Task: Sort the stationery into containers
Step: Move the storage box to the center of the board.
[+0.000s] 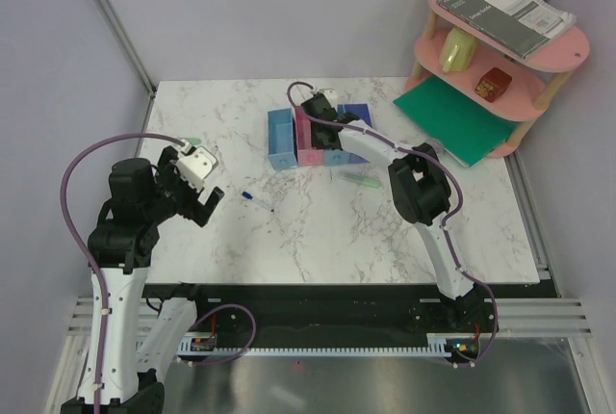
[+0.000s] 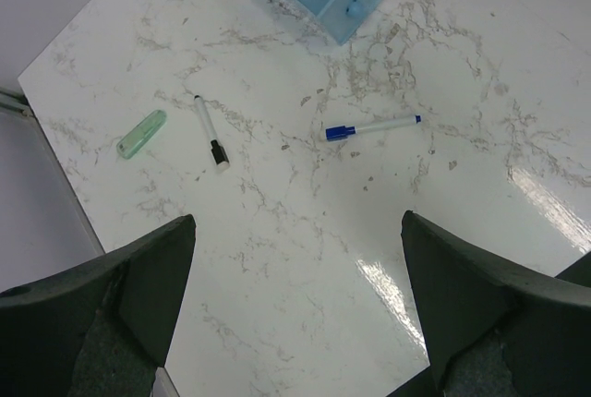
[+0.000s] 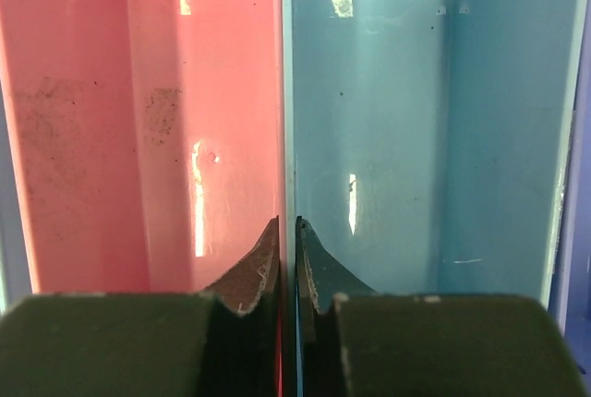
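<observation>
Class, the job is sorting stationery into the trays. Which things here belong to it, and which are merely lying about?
Job: blue-and-white pen; black-capped pen; pale green marker; row of four trays.
Lying about: spiral notebook; pink shelf; green mat.

Left arm [image 1: 120, 231]: stands bent over its base, upper links raised, forearm angled forward and to the right.
Left gripper [image 2: 297, 222]: pointing down and forward, jaws spread wide.
Left fingers [image 2: 138, 286]: dark wedges, one at each lower corner of the wrist view.
Right arm [image 1: 423, 193]: elbow raised, forearm stretched forward and to the left.
Right gripper [image 3: 287, 226]: pointing down at a slant, jaws closed.
Right fingertips [image 3: 263, 268]: almost touching, the walls of the pink and blue trays between them.
</observation>
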`<action>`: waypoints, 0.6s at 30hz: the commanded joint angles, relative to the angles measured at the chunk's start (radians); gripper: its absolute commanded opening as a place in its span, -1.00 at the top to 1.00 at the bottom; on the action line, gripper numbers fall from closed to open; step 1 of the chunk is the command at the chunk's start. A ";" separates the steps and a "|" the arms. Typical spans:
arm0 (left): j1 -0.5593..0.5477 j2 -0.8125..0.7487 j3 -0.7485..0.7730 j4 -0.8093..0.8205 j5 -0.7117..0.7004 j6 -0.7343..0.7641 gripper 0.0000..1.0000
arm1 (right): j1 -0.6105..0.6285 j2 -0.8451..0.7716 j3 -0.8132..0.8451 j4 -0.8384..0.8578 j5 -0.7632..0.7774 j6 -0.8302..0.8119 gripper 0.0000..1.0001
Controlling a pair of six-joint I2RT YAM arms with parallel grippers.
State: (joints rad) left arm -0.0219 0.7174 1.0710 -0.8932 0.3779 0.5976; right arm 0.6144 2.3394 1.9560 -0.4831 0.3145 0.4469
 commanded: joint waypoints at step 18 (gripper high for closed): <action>-0.003 -0.010 -0.009 -0.027 0.045 0.042 -0.99 | 0.019 -0.089 0.150 0.057 0.077 -0.163 0.17</action>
State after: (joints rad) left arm -0.0219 0.7109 1.0588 -0.9199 0.3954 0.6106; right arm 0.6224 2.3665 2.0617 -0.4950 0.3973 0.3828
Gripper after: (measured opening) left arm 0.993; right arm 0.389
